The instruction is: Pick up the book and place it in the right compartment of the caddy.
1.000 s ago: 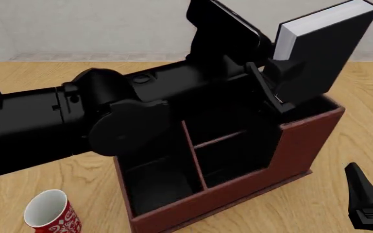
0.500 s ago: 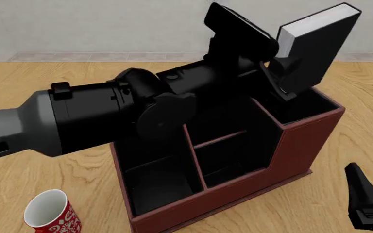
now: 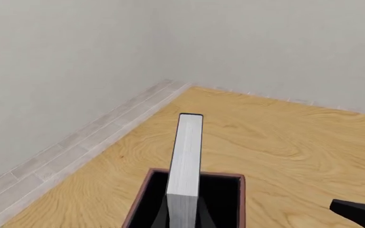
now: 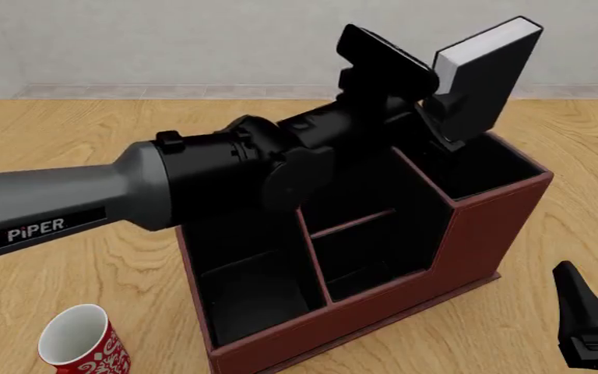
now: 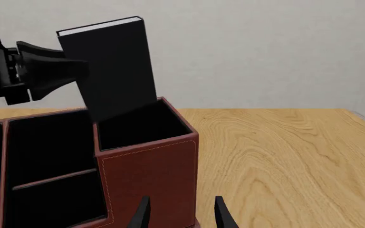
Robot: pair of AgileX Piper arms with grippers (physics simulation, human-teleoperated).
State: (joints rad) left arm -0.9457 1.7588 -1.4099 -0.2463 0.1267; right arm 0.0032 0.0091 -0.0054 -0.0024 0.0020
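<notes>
Front view: desk (image 4: 60, 140), reddish-brown caddy (image 4: 486, 234), left pincer (image 4: 447, 125) clamped on the book (image 4: 481, 82), tilted, lower end just inside the right compartment (image 4: 481, 167). Best to straighten it and lower slowly, clear of the walls. Black covers, white page edges. Right pincer (image 5: 179, 213) apart, idle.

The left arm reaches from the near left diagonally forward and rightward, its black forearm marked PIPER and its black wrist raised. The left gripper (image 4: 447, 117) is clamped tight around a held object, high and far right. The right gripper (image 5: 179, 213) rests low at near right, fingers parted, holding nothing.
</notes>
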